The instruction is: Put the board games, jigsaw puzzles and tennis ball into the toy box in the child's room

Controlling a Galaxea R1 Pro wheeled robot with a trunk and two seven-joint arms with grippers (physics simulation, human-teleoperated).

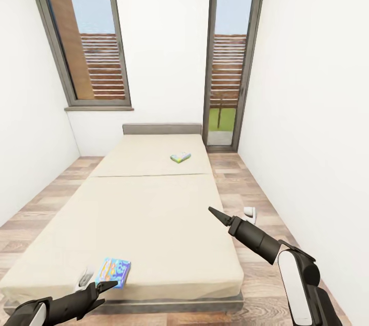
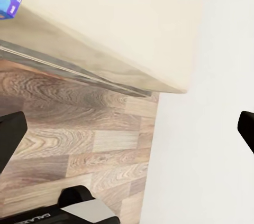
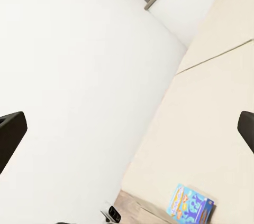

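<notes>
Bed (image 1: 154,213) ahead carries both board games: blue box (image 1: 114,270) at near edge beside left tool (image 1: 105,285), pale box (image 1: 180,157) far up near headboard. Right tool (image 1: 218,216) hovers over bed. Both tools spread wide, empty. Best: lower left tool, pinch blue box's overhanging edge first.
</notes>
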